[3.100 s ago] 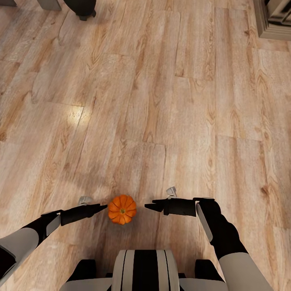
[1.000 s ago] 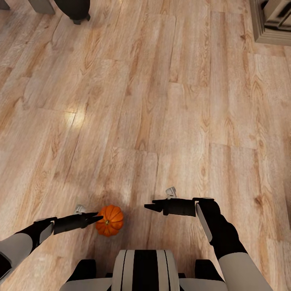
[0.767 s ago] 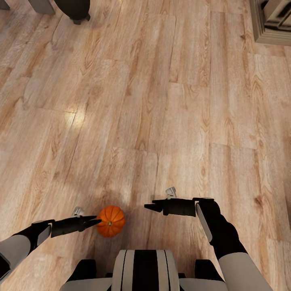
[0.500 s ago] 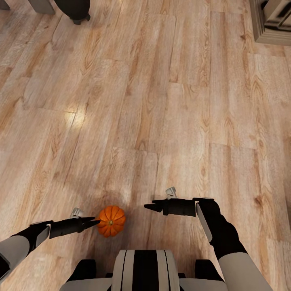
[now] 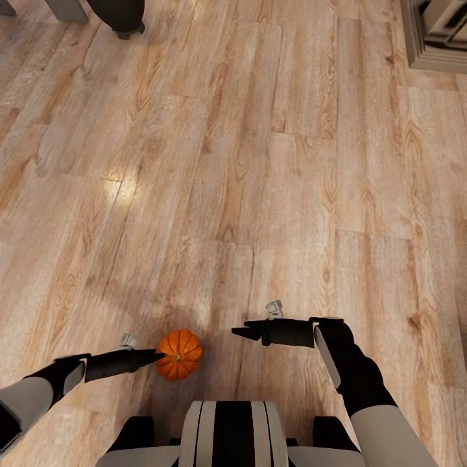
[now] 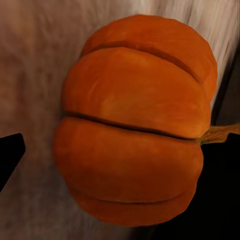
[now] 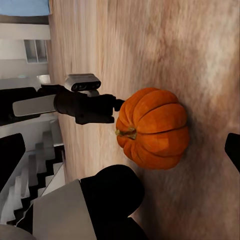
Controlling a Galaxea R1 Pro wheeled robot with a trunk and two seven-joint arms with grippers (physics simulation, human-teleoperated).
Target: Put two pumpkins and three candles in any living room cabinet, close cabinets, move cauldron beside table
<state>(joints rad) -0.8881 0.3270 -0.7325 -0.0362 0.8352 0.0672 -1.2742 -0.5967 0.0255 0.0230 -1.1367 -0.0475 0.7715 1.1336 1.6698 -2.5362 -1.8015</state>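
The left gripper, fingers apart, touches the pumpkin; it should straddle the middle before closing; right gripper fingers' spacing unclear.

A pale wood-plank floor carries one pumpkin and the cauldron.

Light wood plank floor w/ glare patch, grey furniture corner top right.

One pumpkin, one cauldron, two hands: left hand, right hand.
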